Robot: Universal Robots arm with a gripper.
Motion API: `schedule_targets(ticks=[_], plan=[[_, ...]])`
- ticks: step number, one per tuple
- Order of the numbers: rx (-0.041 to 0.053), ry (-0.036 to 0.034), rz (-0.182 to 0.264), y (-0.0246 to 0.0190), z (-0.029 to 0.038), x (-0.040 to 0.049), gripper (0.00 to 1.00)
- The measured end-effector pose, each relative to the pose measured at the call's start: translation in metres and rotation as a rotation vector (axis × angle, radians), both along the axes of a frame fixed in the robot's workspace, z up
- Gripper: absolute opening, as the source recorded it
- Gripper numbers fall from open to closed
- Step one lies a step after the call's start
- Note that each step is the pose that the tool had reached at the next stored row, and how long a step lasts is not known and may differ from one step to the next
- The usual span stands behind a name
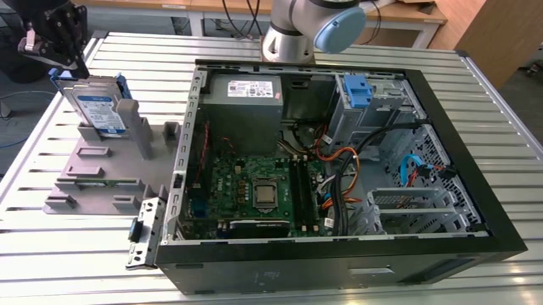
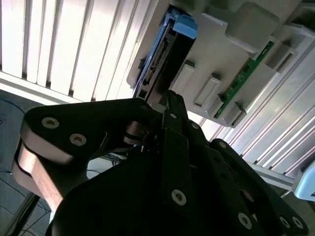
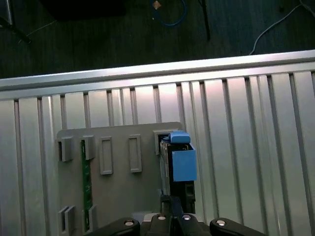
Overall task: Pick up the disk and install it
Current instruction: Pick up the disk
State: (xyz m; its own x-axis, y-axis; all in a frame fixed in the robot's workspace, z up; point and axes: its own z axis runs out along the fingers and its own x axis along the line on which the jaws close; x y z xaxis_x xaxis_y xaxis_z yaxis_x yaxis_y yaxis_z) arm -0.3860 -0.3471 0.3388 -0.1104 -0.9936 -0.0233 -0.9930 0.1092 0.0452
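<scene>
Upright in the grey holder [image 1: 98, 168] on the slatted worktop [image 1: 68, 244], directly under the gripper [image 1: 75, 67] and very near or touching it: the disk [image 1: 98, 109] (blue carrier [image 3: 183, 164] around it). Open computer case [image 1: 297, 273] well apart from the gripper. Gripper clamped or apart: shut

Matt plastic fixture [image 1: 93, 168], ribbed metal table [image 1: 76, 254] (blue plastic round the disk [image 1: 100, 111]).
</scene>
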Motion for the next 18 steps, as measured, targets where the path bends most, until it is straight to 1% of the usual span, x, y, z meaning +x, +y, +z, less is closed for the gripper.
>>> schedule_targets(ticks=[2, 6, 7, 9, 10, 12, 14, 18], plan=[[0.0050, -0.0026, 0.013, 0.0001, -0.0002, 0.0000, 0.11], [0.0077, -0.0029, 0.010, 0.0000, -0.0008, 0.0000, 0.11], [0.0116, -0.0031, 0.007, -0.0001, -0.0009, 0.0001, 0.11], [0.0277, -0.0035, 0.005, 0.0000, -0.0010, 0.0000, 0.11], [0.0325, -0.0037, 0.005, 0.0000, -0.0011, 0.0000, 0.11], [0.0391, -0.0038, 0.005, 0.0001, -0.0012, -0.0001, 0.11], [0.0409, -0.0039, 0.005, 0.0001, -0.0017, -0.0001, 0.11], [0.0409, -0.0038, 0.005, 0.0000, -0.0033, -0.0001, 0.11]])
